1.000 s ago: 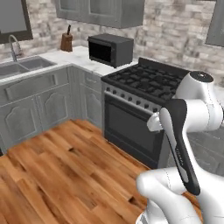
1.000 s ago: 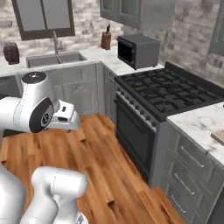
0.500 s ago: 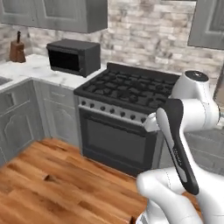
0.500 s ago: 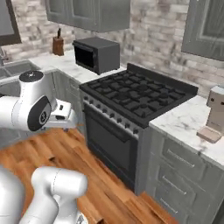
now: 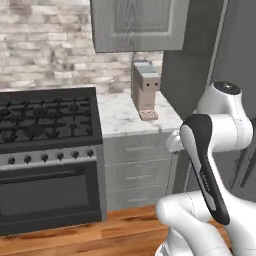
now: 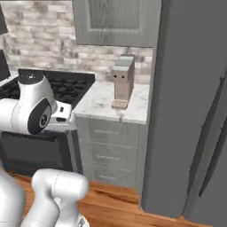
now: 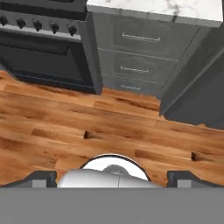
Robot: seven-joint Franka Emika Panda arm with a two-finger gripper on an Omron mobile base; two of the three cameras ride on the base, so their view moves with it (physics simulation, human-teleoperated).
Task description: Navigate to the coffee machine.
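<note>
The coffee machine (image 5: 145, 89) stands upright on the white marble counter (image 5: 120, 116), toward the counter's back edge and near its right end, under a grey wall cabinet (image 5: 137, 25). In the right base view the coffee machine (image 6: 123, 81) sits at the middle of that counter (image 6: 99, 104), with its drip tray toward the front. A tall grey refrigerator (image 6: 195, 106) closes off the counter's right end. The black gas stove (image 5: 45, 150) adjoins the counter's left edge, with its oven door below. Grey drawers (image 7: 135, 52) fill the space under the counter. The floor (image 7: 109, 127) is wooden planks. The gripper (image 7: 112, 177) points down over the floor, its two dark fingertips (image 7: 41, 178) set far apart with nothing between them.
</note>
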